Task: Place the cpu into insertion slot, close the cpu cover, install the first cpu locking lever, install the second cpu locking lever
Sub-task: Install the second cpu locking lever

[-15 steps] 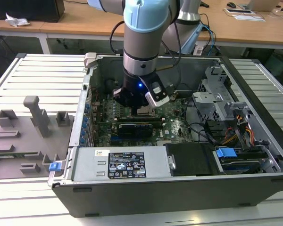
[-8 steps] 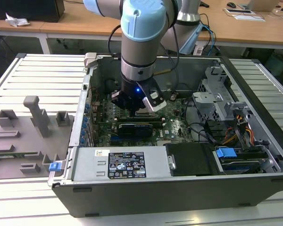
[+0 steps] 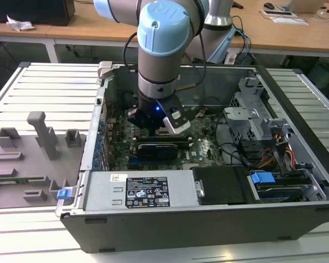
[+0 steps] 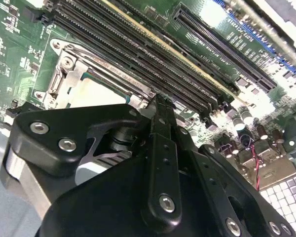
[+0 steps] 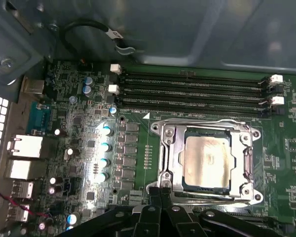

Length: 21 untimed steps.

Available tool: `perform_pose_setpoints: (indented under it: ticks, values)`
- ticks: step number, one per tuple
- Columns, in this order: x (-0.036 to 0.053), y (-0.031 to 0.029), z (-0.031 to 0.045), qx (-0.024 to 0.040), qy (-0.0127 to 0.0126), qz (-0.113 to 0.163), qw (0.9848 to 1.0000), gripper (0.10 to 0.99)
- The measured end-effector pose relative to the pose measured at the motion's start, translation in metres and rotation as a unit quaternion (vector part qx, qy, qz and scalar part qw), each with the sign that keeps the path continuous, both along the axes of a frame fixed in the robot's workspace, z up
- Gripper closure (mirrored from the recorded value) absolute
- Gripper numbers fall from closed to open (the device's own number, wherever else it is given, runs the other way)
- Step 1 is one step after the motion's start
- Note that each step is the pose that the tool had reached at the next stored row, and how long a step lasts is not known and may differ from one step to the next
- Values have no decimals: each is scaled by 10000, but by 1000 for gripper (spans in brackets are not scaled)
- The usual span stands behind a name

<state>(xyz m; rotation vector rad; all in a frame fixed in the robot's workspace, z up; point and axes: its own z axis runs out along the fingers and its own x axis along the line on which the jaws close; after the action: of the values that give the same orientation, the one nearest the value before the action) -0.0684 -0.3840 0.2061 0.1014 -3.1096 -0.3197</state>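
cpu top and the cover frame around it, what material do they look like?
The cpu: top looks like pale matte metal, with a soft warm sheen. The cpu cover: looks like thin bright stamped metal, probably steel, with sharp glints along its edges.

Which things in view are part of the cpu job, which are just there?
Job:
- cpu, seated in the slot
- cover, down around the cpu
- gripper, at the socket's edge

Just there:
- memory slots
- capacitors
- rear ports
- power supply
- grey fixture plate
- drive cage
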Motion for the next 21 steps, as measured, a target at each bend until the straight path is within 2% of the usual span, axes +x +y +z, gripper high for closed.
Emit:
perform_pose_setpoints:
  ticks: [3,6,7,13,21]
  values:
    - [-2,-3,-37,73,0,0,10000,980]
    - [-18,-7,-82,185,1,1,9998,980]
    - [-22,-6,-83,202,0,0,9998,980]
    - [-25,-9,-45,206,-1,-1,9998,980]
    - [-25,-8,108,206,-1,0,9998,980]
